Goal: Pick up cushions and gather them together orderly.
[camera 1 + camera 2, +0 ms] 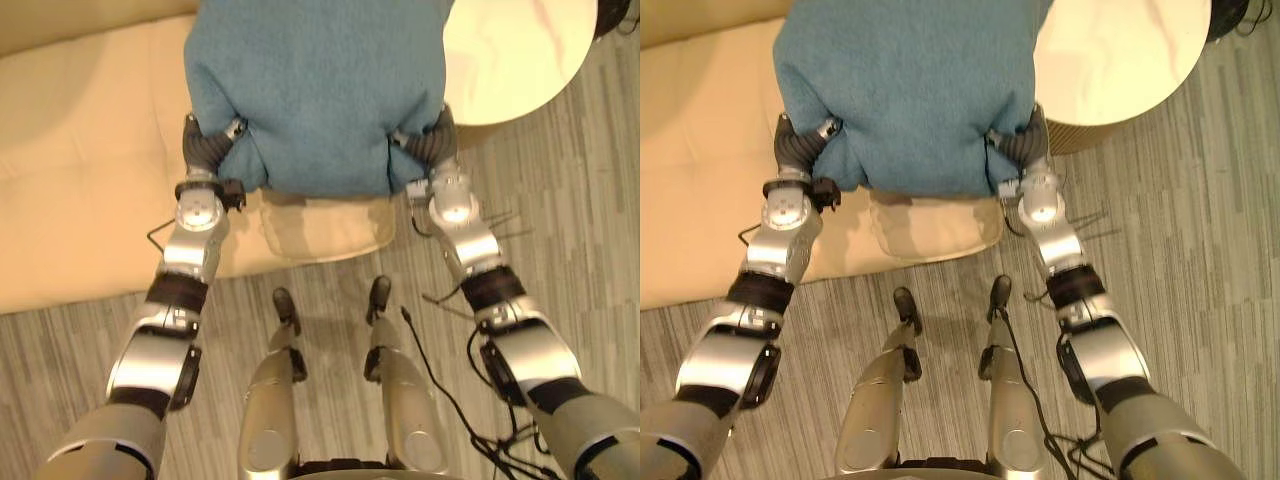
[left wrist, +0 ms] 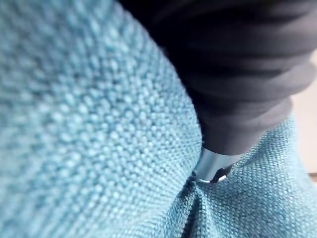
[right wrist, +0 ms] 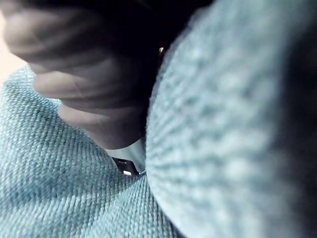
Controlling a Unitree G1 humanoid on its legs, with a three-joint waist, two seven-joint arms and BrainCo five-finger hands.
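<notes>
Left hand (image 1: pixel 208 143) and right hand (image 1: pixel 432 140) of the robot press into the two near corners of a blue cushion (image 1: pixel 315 90), one hand at each side. Both hands are sunk into the cloth only at their fingertips. The wrist views show the weave puckered where each hand enters, but whether either hand is clenched or spread flat cannot be told. The cushion hangs broadside between the arms, above the front edge of a cream sofa (image 1: pixel 80 150), and a shadow on the seat beneath it suggests that it is clear of the sofa. A round cream table (image 1: pixel 510 60) stands just beside the sofa's right end, and striped grey floor (image 1: pixel 570 210) runs along the sofa's front.

By these pictures the pick-up of one cushion looks done. Carrying it, setting it down and squaring it up with the others look yet to come, and the gathering place cannot be told.
</notes>
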